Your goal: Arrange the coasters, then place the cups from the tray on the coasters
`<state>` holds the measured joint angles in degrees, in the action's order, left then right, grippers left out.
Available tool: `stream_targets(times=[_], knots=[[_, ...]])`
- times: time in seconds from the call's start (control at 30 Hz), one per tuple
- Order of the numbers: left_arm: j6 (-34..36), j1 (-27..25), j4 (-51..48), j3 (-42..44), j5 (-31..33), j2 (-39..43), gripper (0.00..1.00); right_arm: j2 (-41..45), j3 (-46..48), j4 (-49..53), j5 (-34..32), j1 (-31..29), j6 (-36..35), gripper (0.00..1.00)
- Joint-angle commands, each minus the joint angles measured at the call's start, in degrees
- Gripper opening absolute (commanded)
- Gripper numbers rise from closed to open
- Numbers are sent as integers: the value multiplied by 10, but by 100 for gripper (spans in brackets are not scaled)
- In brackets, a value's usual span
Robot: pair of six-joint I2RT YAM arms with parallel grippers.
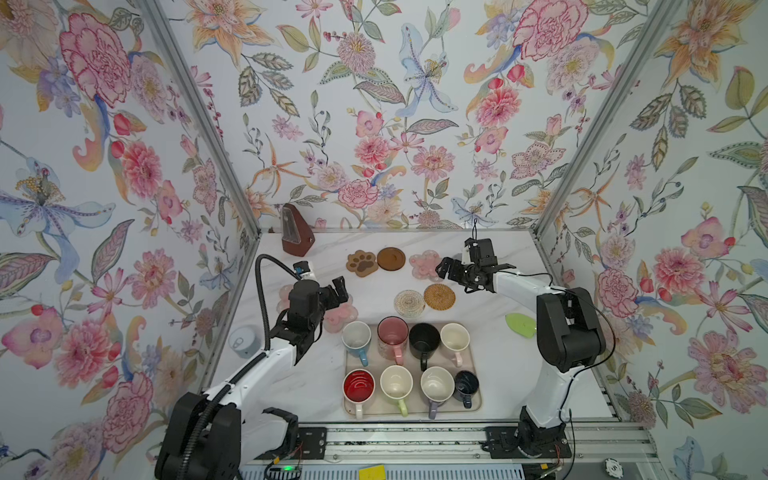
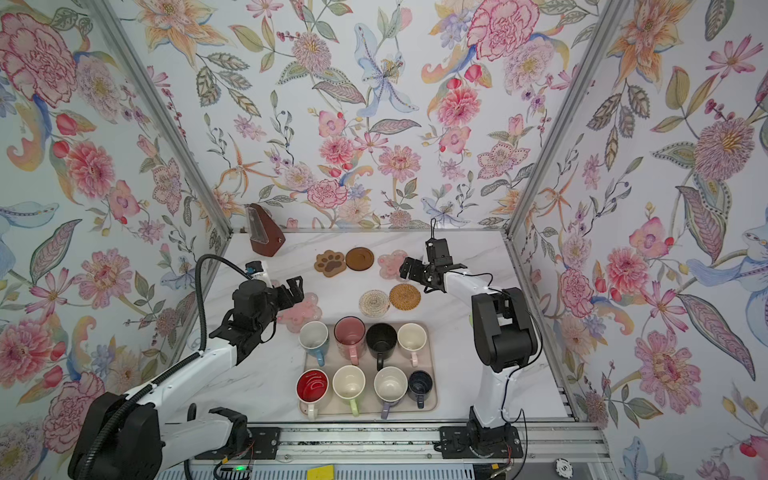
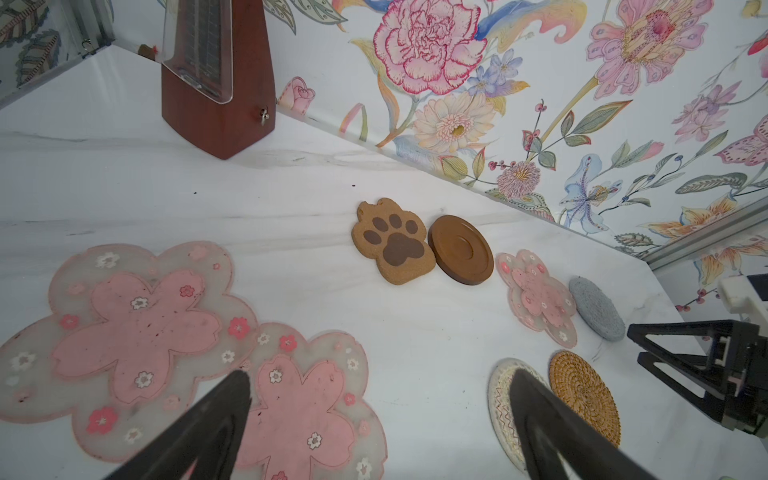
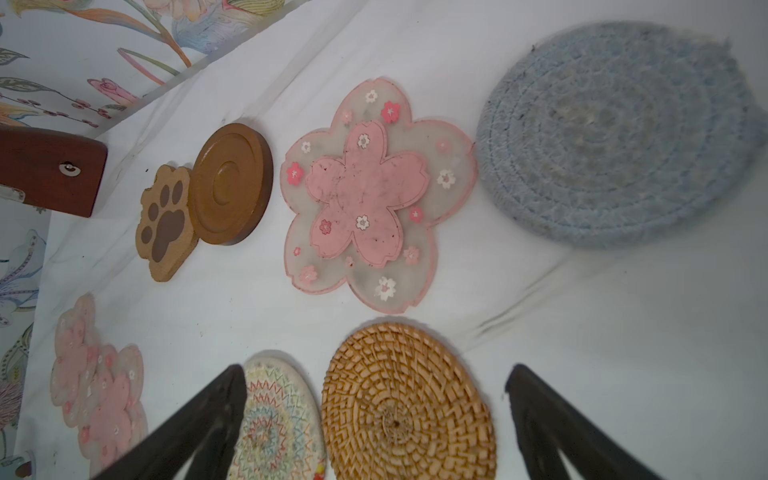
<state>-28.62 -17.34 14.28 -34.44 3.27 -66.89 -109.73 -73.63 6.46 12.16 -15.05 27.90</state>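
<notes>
Beige tray (image 1: 417, 409) holds eight cups (image 1: 424, 338); black disc (image 1: 613, 468) bears S-like mark.

Two arms of the same build. Left arm (image 1: 249, 365) and right arm (image 1: 552, 395): white link shells, bulky black joint housings.

Left claw (image 3: 380, 376) and right claw (image 4: 376, 370): matt black, with hollow triangular fingers tapering to blunt tips.

A ribbed black conduit (image 1: 261, 299) runs along the left arm. A thin black cable (image 1: 612, 332) loops off the right arm.

Left wrist carries a white-and-blue module (image 1: 304, 270). Right wrist carries a black box (image 1: 482, 249).

Each base is fixed to a black mounting plate (image 1: 528, 442) with visible screw heads.
</notes>
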Motion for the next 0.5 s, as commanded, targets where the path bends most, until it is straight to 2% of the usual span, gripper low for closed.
stream_targets(times=[0.0, 0.2, 0.47], knots=[[-5, 6, 6, 21, 32, 27, 99, -28, -34, 16, 6, -6, 0, 99], [-6, 9, 13, 52, 62, 65, 99, -71, -64, 19, 1, -9, -1, 98], [-5, 13, 13, 64, 71, 89, 99, -101, -90, 26, -5, -14, -2, 98]])
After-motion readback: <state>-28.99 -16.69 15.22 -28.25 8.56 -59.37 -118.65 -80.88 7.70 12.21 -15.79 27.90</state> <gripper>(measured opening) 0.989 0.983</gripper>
